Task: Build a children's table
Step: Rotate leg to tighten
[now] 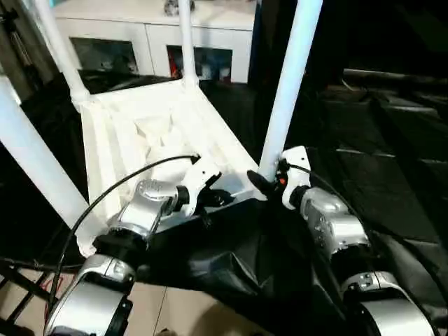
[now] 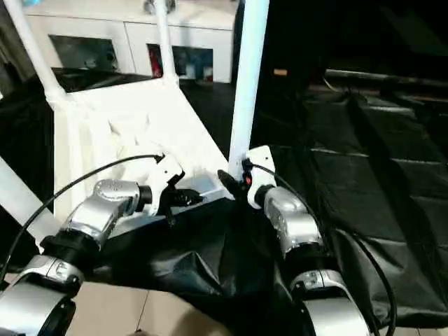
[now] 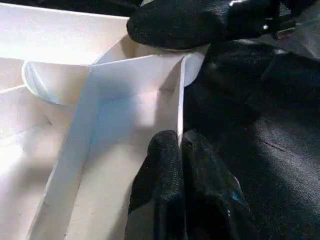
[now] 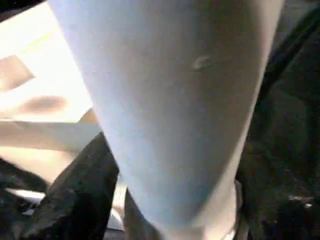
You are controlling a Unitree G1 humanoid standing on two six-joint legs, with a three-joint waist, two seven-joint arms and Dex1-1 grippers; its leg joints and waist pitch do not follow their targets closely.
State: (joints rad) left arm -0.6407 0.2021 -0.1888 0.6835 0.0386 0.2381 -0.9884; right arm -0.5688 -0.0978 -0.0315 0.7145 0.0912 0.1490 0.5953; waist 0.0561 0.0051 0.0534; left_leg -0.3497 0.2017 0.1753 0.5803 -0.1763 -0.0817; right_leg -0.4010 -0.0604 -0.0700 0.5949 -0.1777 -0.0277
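Observation:
The white table top (image 1: 150, 133) lies upside down on black sheeting, ribbed underside up. Legs stand in its sockets: two at the far corners (image 1: 61, 49) (image 1: 186, 42), one at the near left (image 1: 35, 164) and one at the near right (image 1: 288, 91). My left gripper (image 1: 221, 198) is shut on the top's thin near rim (image 3: 181, 100), one finger (image 3: 160, 190) on each side of it. At the foot of the near right leg (image 4: 170, 100), my right gripper (image 1: 264, 183) is partly open around the tube, with one black finger (image 4: 70, 200) showing against it.
A white cabinet with glass doors (image 1: 147, 35) stands behind the table. Black sheeting (image 1: 392, 161) covers the ground to the right and bunches in folds under my forearms. Pale floor tiles (image 1: 182, 308) and a dark metal frame (image 1: 21, 280) lie at the near left.

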